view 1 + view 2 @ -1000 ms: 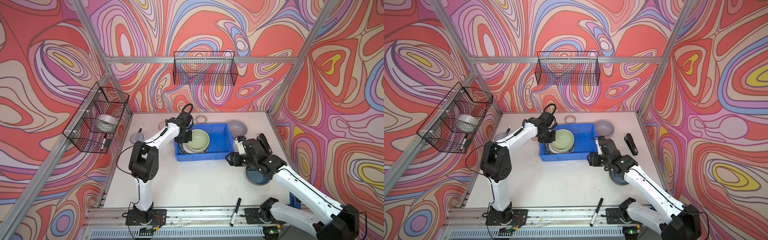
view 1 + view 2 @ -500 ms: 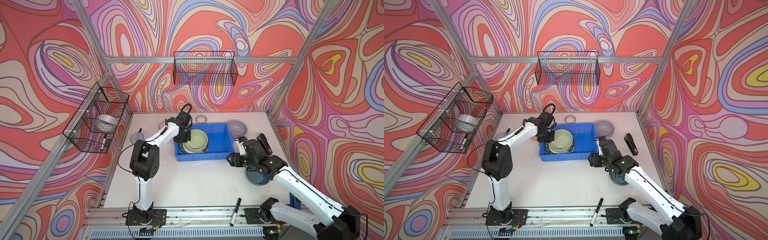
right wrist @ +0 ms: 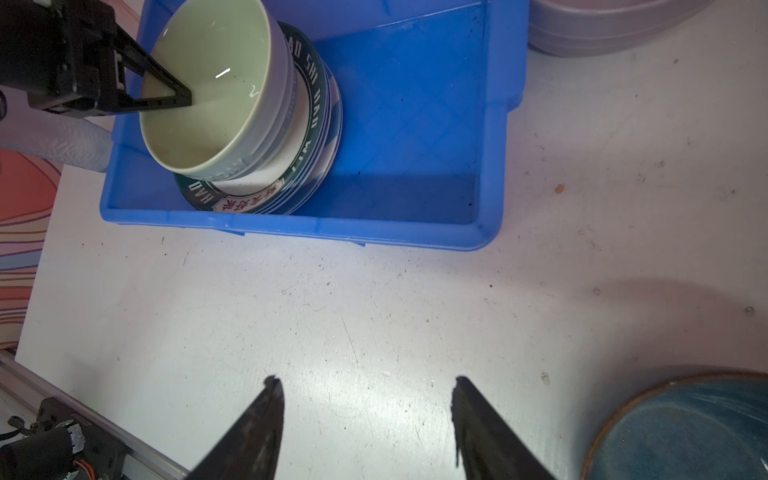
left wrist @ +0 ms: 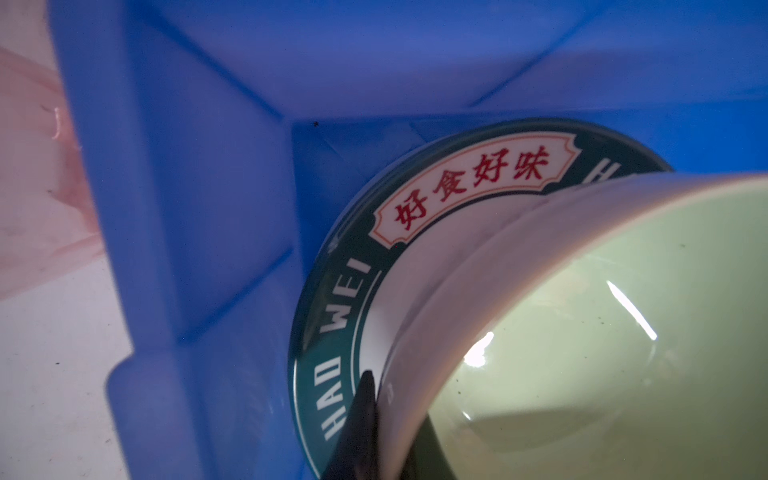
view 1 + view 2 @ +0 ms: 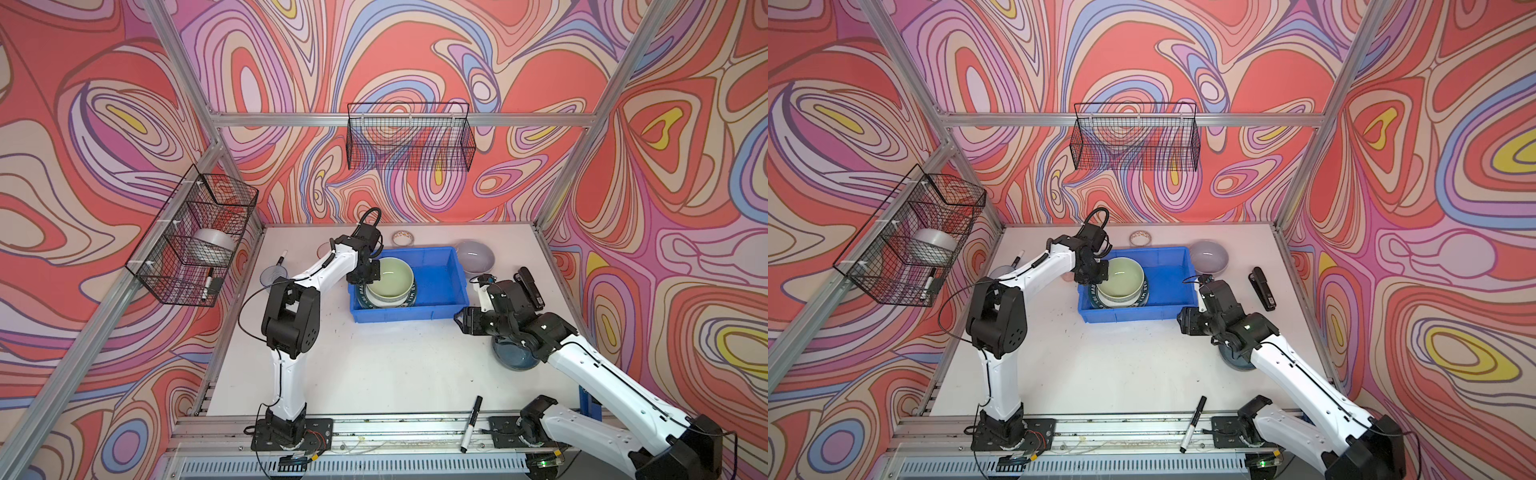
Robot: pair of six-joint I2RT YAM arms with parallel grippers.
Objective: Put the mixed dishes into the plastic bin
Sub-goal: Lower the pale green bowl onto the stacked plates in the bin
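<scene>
Placing step: pale green bowl (image 5: 390, 277) pinched at rim by left gripper (image 5: 368, 276), set on lettered plates (image 4: 349, 266) inside plastic bin (image 5: 440, 286); release judged next; right gripper (image 3: 365, 384) spread, empty, dark blue bowl (image 3: 685, 428) beside it to be grasped

I work in a robotics lab test cell: a bare aluminium frame (image 5: 291, 119) boxes me in, its walls (image 5: 104, 124) are covered with a loud printed swirl of red, lilac and blue, and my left arm (image 5: 286, 374) and right arm (image 5: 602, 374) are bolted to a metal rail (image 5: 395, 428) along the near edge, with loose wiring (image 5: 316, 442) showing at the left base. A scuffed white tabletop (image 5: 395, 365) holds a blue plastic bin (image 5: 407, 316) of crockery (image 5: 390, 282). Black wire baskets hang from the frame, a far basket (image 5: 409, 137) and a left basket (image 5: 195, 241).
</scene>
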